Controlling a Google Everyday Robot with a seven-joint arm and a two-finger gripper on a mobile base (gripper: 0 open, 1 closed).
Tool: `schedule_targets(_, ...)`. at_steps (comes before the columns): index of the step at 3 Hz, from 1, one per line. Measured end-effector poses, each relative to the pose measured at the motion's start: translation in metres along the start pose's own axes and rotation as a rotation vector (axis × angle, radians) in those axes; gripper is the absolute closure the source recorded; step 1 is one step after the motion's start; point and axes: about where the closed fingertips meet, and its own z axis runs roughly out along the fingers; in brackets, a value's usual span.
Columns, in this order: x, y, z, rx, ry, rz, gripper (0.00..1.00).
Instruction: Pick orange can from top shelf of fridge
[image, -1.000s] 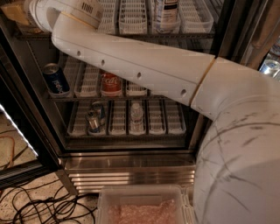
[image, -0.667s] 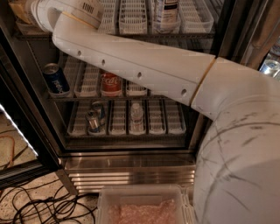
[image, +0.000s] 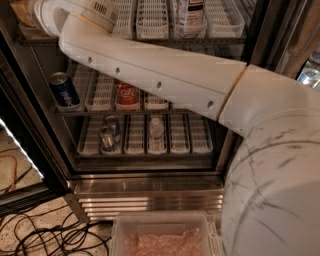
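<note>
The fridge (image: 150, 186) stands open in front of me. My white arm (image: 165, 75) reaches up and to the left across it, to the top shelf (image: 150, 40) with its white slotted trays. The wrist (image: 50, 15) ends at the top left corner. The gripper lies past the wrist, hidden or beyond the frame edge. A small orange-tan patch (image: 19, 10) shows beside the wrist on the top shelf; I cannot tell whether it is the orange can.
A blue cola can (image: 64, 91) and a red cola can (image: 127, 96) stand on the middle rack. Two cans (image: 107, 135) and a bottle (image: 156, 131) are on the lower rack. A clear tub (image: 160, 235) and cables (image: 45, 235) lie on the floor.
</note>
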Motion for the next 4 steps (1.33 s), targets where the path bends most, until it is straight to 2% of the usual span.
schedule_targets(1, -0.004, 0.001, -0.020, 0.008, 0.021, 0.026, 1.00)
schedule_targets(3, -0.013, 0.000, -0.030, 0.010, 0.018, 0.044, 1.00)
schedule_targets(4, -0.034, -0.010, -0.042, 0.018, -0.017, 0.046, 1.00)
